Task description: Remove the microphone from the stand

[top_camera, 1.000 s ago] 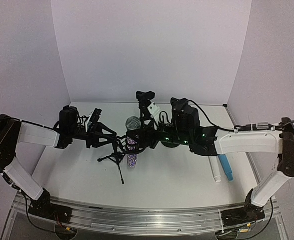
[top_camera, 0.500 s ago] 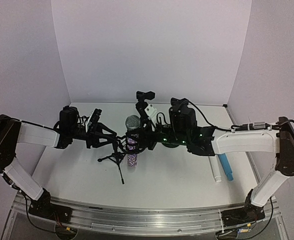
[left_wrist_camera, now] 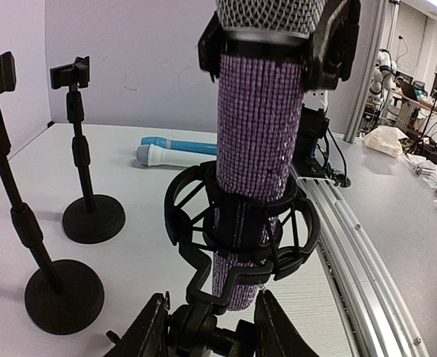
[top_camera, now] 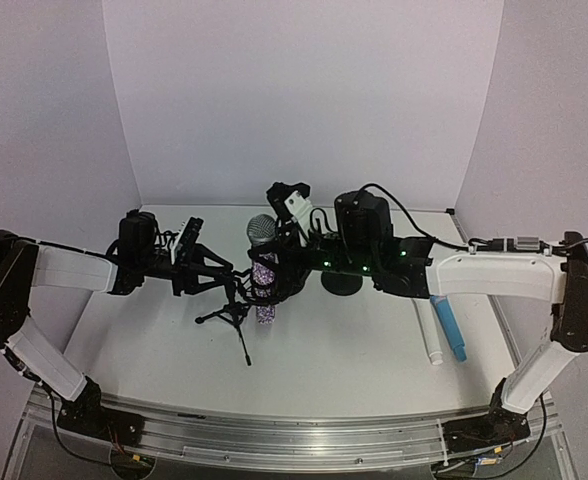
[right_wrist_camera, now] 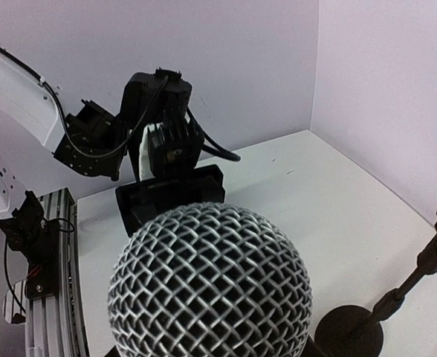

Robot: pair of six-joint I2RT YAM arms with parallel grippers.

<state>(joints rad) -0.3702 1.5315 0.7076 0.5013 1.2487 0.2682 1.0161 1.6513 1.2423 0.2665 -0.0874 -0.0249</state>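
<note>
Stand [left_wrist_camera: 241,245]: near the middle of the surface [top_camera: 354,350].
Mic [left_wrist_camera: 259,149]: upright in the stand's clip, its lower body ringed by it.
Left hand [left_wrist_camera: 212,331]: clenched on the stand's stem, under the clip.
Right hand [left_wrist_camera: 274,41]: grasping the mic just below its mesh head.
Done: both grips look set.
Left: lifting the mic clear of the clip; nothing is out yet.

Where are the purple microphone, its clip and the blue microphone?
purple microphone [left_wrist_camera: 259,141], left wrist view, beaded body
clip [left_wrist_camera: 172,216], left wrist view, left arc
blue microphone [left_wrist_camera: 189,146], left wrist view, handle
</note>
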